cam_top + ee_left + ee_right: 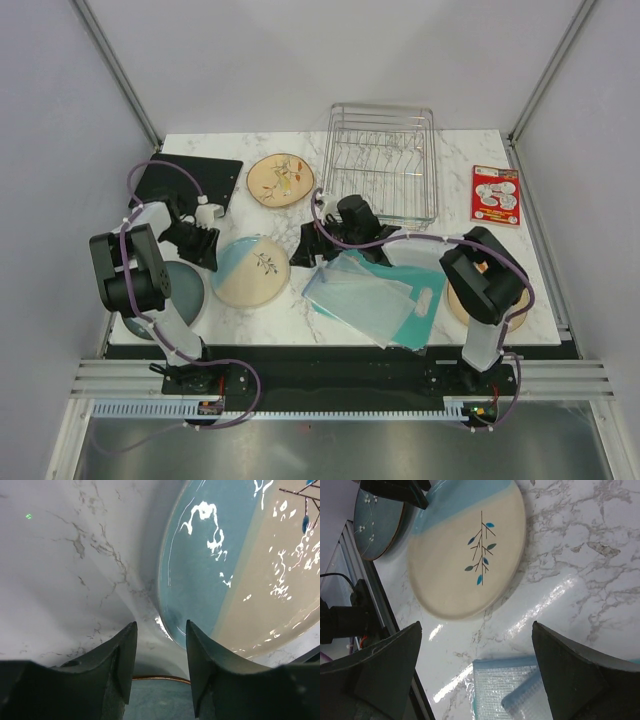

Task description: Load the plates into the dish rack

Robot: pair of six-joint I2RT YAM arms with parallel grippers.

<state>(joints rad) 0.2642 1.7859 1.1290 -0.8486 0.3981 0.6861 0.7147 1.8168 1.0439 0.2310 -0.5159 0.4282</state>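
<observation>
While the dish rack [380,165] stands empty, all four plates [281,180] wait on the counter [262,326] | left gripper [160,630] jaws apart at the cream-and-blue plate [240,565] rim | right gripper [476,629] jaws wide apart

The rack [380,160], a silver wire basket with upright prongs, stands at the far middle of the surface [455,160]. A tan plate [281,179] with leaf sprigs lies flat just left of it. Nearer, left of centre, a cream-and-blue plate [250,270] with one sprig lies flat. A grey-blue plate [188,287] with white blossoms lies just beside it at the left edge. A second tan plate [456,308] lies near right, mostly hidden.
</observation>
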